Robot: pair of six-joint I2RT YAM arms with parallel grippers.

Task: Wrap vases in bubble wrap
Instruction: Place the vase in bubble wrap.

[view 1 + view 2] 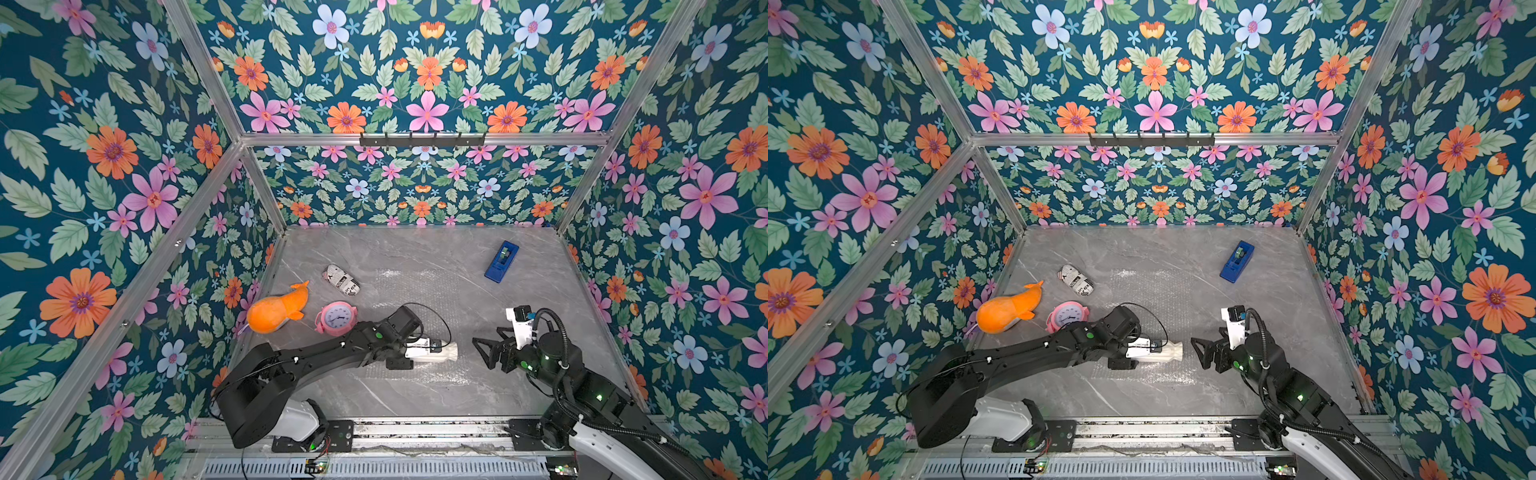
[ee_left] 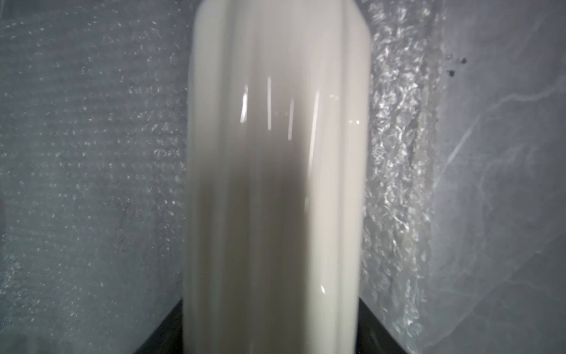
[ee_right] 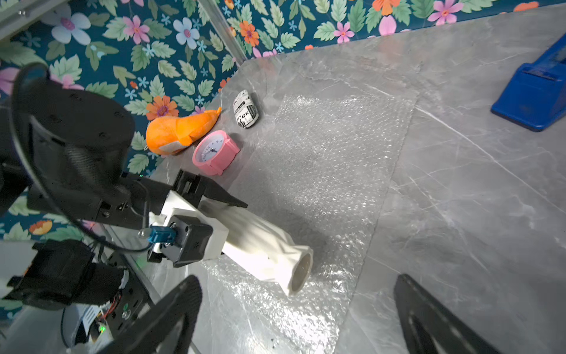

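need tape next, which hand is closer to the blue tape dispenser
Right. The open right hand sits on the robot's side of the blue tape dispenser, with bare table between them. The left hand, shut on the vase, is farther off to the left.

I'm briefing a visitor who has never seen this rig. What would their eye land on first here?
The loud floral wallpaper on the walls hits first. Then comes the cream vase, held sideways in the left gripper over the bubble wrap mid-table. The orange plush toy and pink clock glow by the left wall.
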